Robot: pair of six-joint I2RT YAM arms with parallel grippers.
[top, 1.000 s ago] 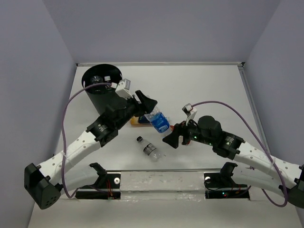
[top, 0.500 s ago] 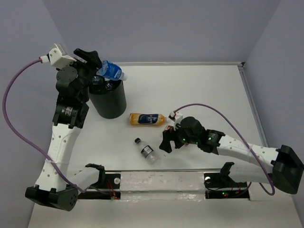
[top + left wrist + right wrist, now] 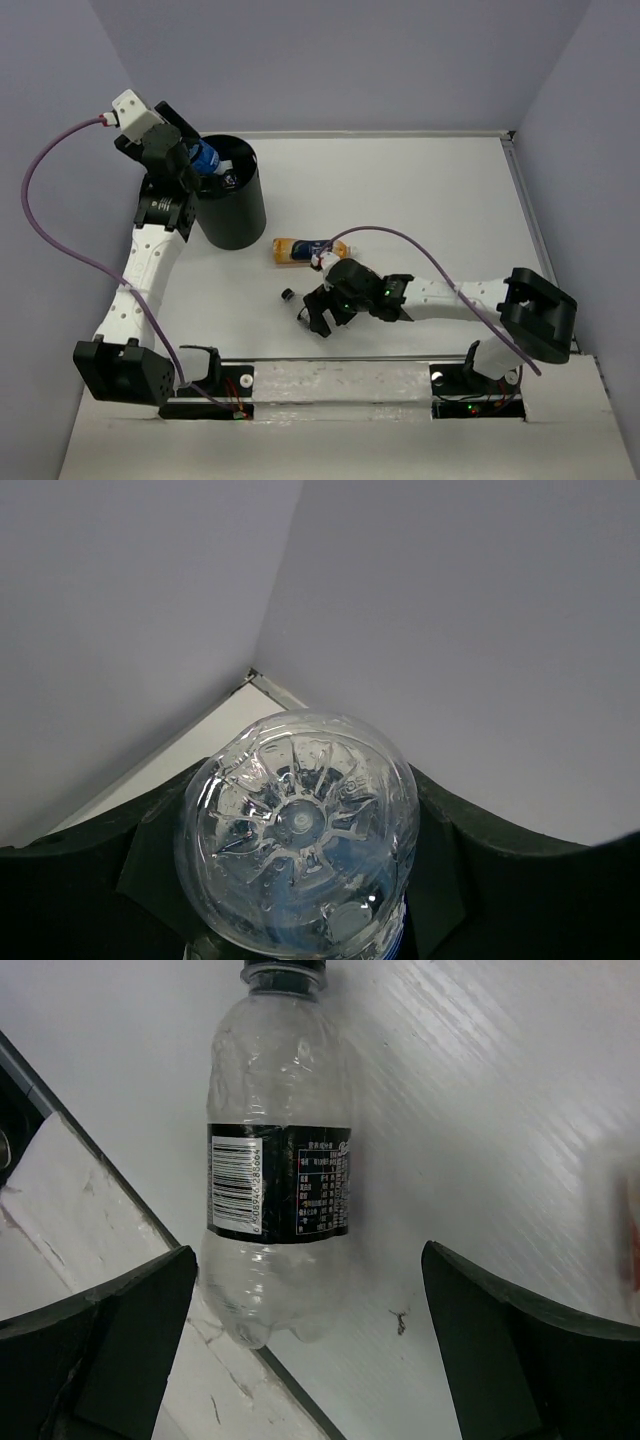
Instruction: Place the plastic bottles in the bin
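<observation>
Left end effector [image 3: 192, 160] is clamped on the blue-label bottle [image 3: 297, 840] right over the bin [image 3: 238, 215] mouth, looks set for a drop. Right end effector [image 3: 315, 1360] is spread wide either side of the black-label bottle [image 3: 280, 1180] lying on the desk [image 3: 480, 1110], probably lining up a grab. 1 orange bottle [image 3: 303, 250] lies nearby.

Several bottles were in view, including one blue-labelled bottle [image 3: 203, 158] far left, one orange bottle [image 3: 300, 249] mid-table, one black-capped bottle [image 3: 280, 1160] nearer. There was one bin [image 3: 235, 215], far left, and two arms: left arm [image 3: 150, 260], right arm [image 3: 440, 298].
</observation>
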